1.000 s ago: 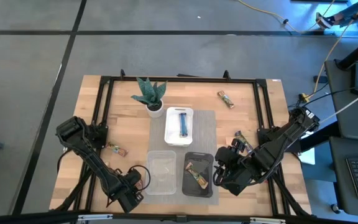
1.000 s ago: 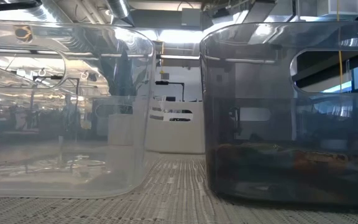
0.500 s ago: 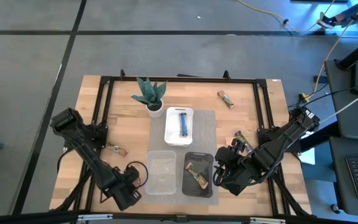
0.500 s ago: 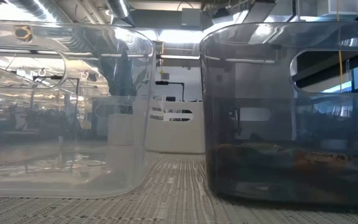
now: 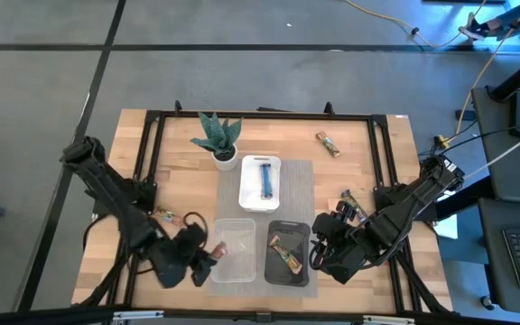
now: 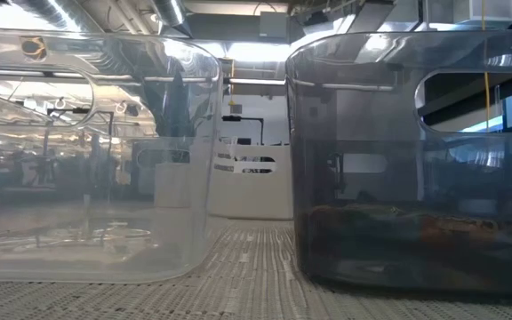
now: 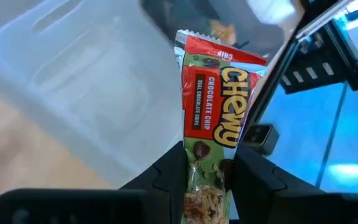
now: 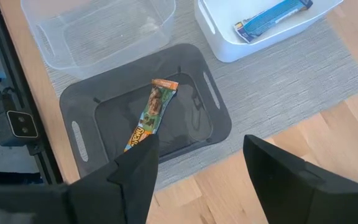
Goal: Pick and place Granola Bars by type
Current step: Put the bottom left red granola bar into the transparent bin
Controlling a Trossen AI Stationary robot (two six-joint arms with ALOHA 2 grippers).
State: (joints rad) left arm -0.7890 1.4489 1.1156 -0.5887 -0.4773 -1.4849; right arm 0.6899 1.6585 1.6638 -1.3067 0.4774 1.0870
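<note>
My left gripper point(image 7: 209, 177) has its fingers clamped on a red-and-green chocolate chip bar point(image 7: 211, 118) just left of the clear tray point(image 5: 233, 250) — I should carry it fully over the rim before releasing. The right gripper point(image 8: 197, 165) waits open above the black tray point(image 8: 104, 112).

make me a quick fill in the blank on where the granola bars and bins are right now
1. The left gripper is shut on a red Chewy bar, beside the ____ bin.
2. The blue bar lies in the ____ bin.
3. The black bin holds ____ bar.
4. The right gripper hovers with fingers ____.

Missing words: clear; white; one; open
</note>
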